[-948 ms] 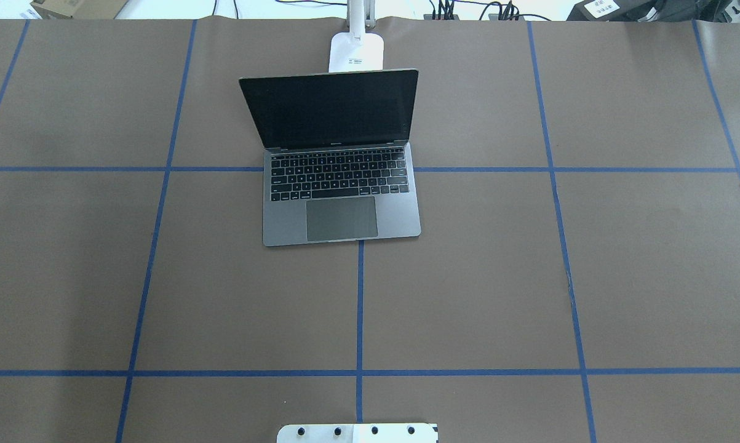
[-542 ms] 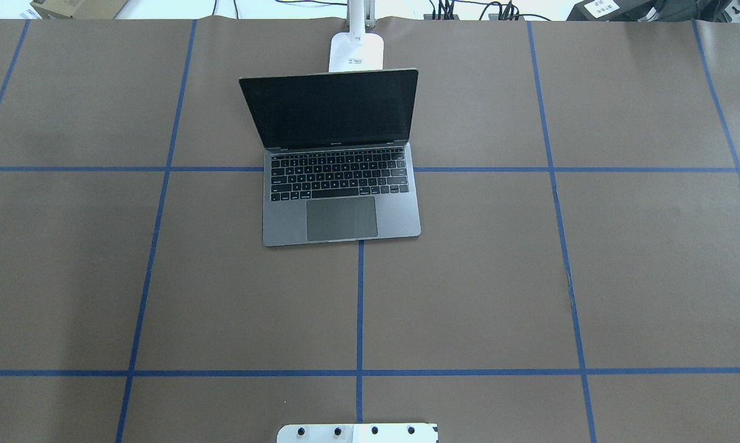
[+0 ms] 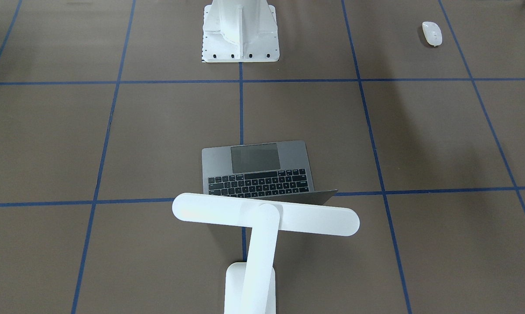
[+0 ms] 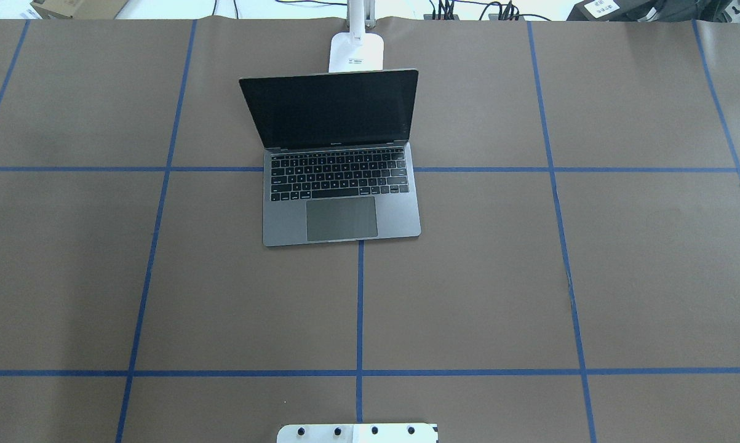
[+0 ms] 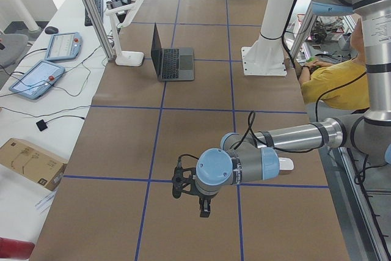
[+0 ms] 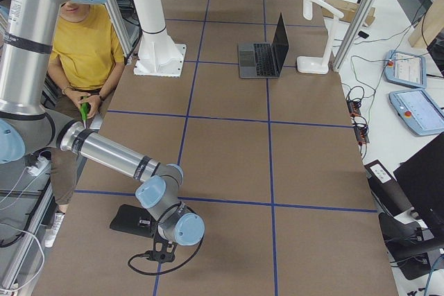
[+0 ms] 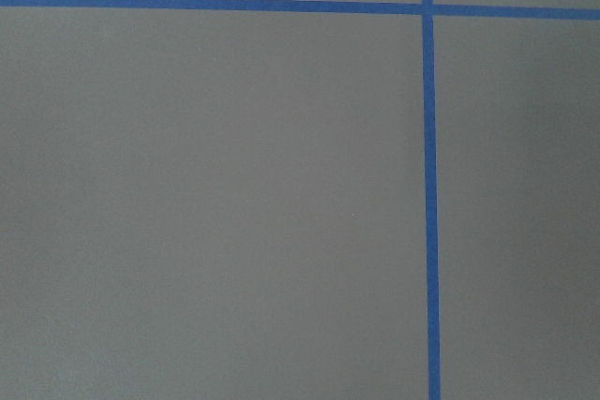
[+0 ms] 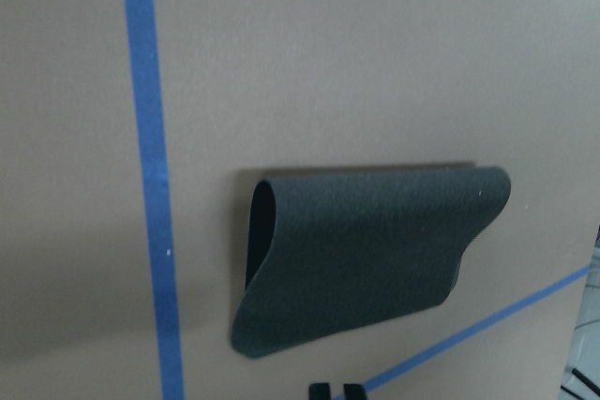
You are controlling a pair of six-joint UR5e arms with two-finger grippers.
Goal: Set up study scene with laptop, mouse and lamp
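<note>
White mouse point(image 3: 432, 33) is seen well apart from laptop point(image 3: 262, 168) | judged light, slippery; best pinched across flanks | right gripper point(image 8: 335, 391) opening | left gripper point(image 5: 204, 211): cannot be told

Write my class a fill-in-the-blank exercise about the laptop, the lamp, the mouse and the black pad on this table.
1. The laptop sits with its lid ____.
2. The lamp and the mouse are both coloured ____.
3. The black mouse pad lies ____ over itself, not flat.
4. The tape lines on the table are coloured ____.
Missing words: open; white; folded; blue.
</note>
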